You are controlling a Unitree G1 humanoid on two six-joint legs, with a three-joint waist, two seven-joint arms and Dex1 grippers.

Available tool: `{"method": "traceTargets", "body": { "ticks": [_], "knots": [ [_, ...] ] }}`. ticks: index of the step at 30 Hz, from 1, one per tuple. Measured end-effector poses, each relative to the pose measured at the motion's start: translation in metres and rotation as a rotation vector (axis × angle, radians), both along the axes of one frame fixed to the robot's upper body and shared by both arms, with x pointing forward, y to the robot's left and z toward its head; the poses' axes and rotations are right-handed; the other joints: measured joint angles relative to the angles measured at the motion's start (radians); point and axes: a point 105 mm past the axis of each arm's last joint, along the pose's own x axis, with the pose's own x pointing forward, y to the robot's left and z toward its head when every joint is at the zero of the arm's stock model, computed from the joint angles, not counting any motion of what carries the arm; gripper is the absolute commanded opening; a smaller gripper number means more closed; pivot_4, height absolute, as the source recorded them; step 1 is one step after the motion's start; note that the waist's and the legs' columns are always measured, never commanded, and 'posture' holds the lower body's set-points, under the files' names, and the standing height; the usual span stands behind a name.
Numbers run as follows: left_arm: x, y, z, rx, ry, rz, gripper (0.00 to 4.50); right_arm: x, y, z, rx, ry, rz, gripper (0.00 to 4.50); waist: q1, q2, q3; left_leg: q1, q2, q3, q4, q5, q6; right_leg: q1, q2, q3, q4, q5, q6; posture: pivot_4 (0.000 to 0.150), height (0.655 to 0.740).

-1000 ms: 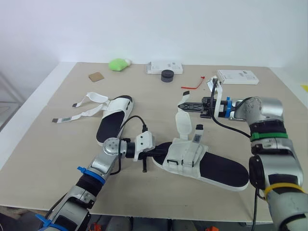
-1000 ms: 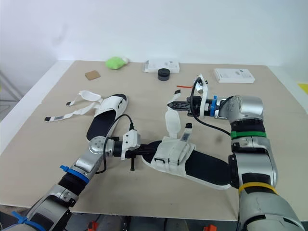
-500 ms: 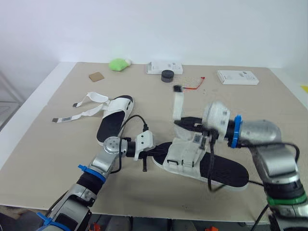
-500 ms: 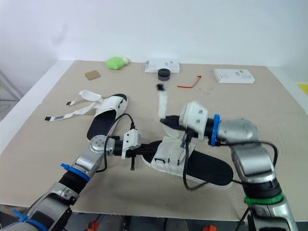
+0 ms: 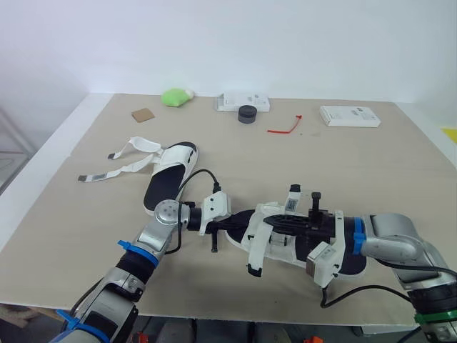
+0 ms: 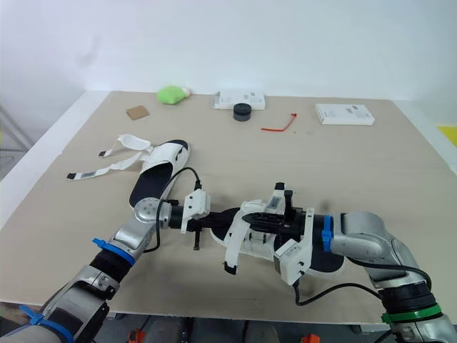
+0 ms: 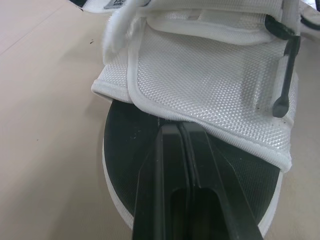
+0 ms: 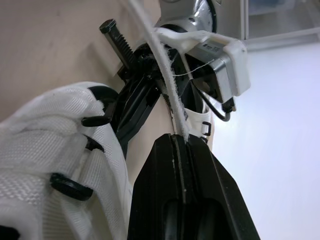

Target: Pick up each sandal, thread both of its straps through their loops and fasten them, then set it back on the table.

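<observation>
The near sandal point(image 5: 275, 241), white upper on a black sole, lies at the table's front centre. My left gripper point(image 5: 234, 223) is shut over its toe end, the fingers lying on the black insole. My right gripper point(image 5: 267, 220) reaches across the upper from the heel side and is shut on one white strap point(image 5: 258, 247), which drapes over the near side with its dark tip hanging by the table. In the right wrist view the strap point(image 8: 162, 75) runs out from between the closed fingers. The second sandal point(image 5: 171, 175) lies farther left, its two straps point(image 5: 121, 161) spread loose.
Along the far edge sit a green lump point(image 5: 177, 95), a white box point(image 5: 243, 101) with a black round piece point(image 5: 247, 113), a red tie point(image 5: 285, 127), another white box point(image 5: 350, 115) and a brown card point(image 5: 143, 114).
My right arm swung from the far side over the near sandal to its front, carrying the strap from raised upright to draped across the upper. The left gripper kept its place.
</observation>
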Motion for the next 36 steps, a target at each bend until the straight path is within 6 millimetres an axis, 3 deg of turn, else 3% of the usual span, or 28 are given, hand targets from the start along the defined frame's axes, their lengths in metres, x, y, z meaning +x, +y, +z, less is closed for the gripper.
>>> {"method": "traceTargets", "body": {
  "ticks": [2,5,13,17,19,21,24,26,29,34,36],
  "knots": [
    [0.000,-0.001,0.000,-0.002,0.002,-0.003,0.00,-0.001,0.001,-0.007,-0.005,0.042,-0.011,1.44,0.002,0.000,0.000,0.000,0.000,0.000,0.000,0.000,0.000,0.001,0.000,0.000,0.000,0.000,0.000,0.150,0.7400],
    [0.000,-0.002,-0.001,-0.003,0.006,-0.003,0.00,-0.001,-0.001,-0.003,-0.004,0.037,-0.021,2.87,0.003,-0.001,0.000,0.001,-0.001,0.000,0.000,0.000,0.000,0.002,-0.001,0.000,0.000,0.000,0.000,0.150,0.7400],
    [0.000,-0.002,-0.001,-0.005,0.009,-0.003,0.00,-0.001,-0.025,0.011,-0.110,0.048,-0.034,2.87,0.006,-0.001,0.001,0.003,-0.001,0.002,0.000,0.000,0.000,0.003,-0.003,0.000,0.000,0.000,0.000,0.150,0.7400],
    [0.001,-0.002,-0.001,-0.005,0.009,0.001,0.00,0.027,-0.060,0.053,-0.078,0.195,-0.287,2.87,0.006,0.001,0.002,0.003,0.001,0.004,0.000,0.000,0.000,0.002,-0.004,0.000,0.000,0.000,0.000,0.150,0.7400],
    [0.000,-0.003,-0.001,-0.006,0.009,-0.004,0.00,0.031,-0.070,0.077,0.084,0.393,-0.419,2.87,0.009,0.002,0.002,0.003,0.001,0.004,0.000,0.000,0.000,0.003,-0.004,-0.001,0.000,0.000,0.000,0.150,0.7400],
    [-0.001,-0.004,-0.001,-0.007,0.010,-0.011,0.00,0.022,-0.070,0.099,0.251,0.684,-0.484,2.87,0.011,0.003,0.002,0.003,0.002,0.003,-0.001,0.000,0.000,0.003,-0.005,-0.001,0.000,0.000,0.000,0.150,0.7400],
    [-0.002,-0.005,-0.001,-0.009,0.011,-0.020,0.00,-0.013,-0.058,0.115,0.338,1.217,-0.538,2.87,0.015,0.002,0.002,0.004,0.002,0.003,-0.004,0.000,0.000,0.003,-0.008,-0.001,0.000,0.000,-0.001,0.150,0.7400],
    [-0.002,-0.005,-0.002,-0.008,0.015,-0.021,0.00,-0.046,-0.041,0.103,0.256,1.508,-0.518,2.87,0.017,-0.005,-0.002,0.004,0.003,0.003,-0.006,-0.001,0.000,0.002,-0.013,-0.002,-0.001,-0.001,-0.001,0.150,0.7400],
    [-0.001,-0.007,0.000,-0.010,0.014,-0.021,0.00,-0.081,-0.018,0.076,0.161,1.766,-0.474,2.87,0.017,-0.006,-0.001,0.000,0.001,0.003,-0.006,-0.001,-0.001,-0.003,-0.017,-0.006,-0.003,-0.001,0.000,0.150,0.7400],
    [0.002,-0.007,0.000,-0.010,0.016,-0.011,0.00,-0.083,-0.004,0.034,0.237,1.845,-0.618,2.87,0.013,-0.003,0.000,-0.002,0.001,0.010,-0.005,-0.001,0.000,-0.004,-0.029,-0.019,-0.018,-0.001,0.000,0.150,0.7400],
    [0.002,-0.007,-0.001,-0.010,0.017,-0.008,0.00,-0.075,0.001,0.017,0.303,1.832,-0.700,2.87,0.011,-0.004,0.001,-0.002,0.001,0.012,-0.003,-0.001,0.000,-0.004,-0.031,-0.022,-0.019,-0.001,0.000,0.150,0.7400]
  ]
}}
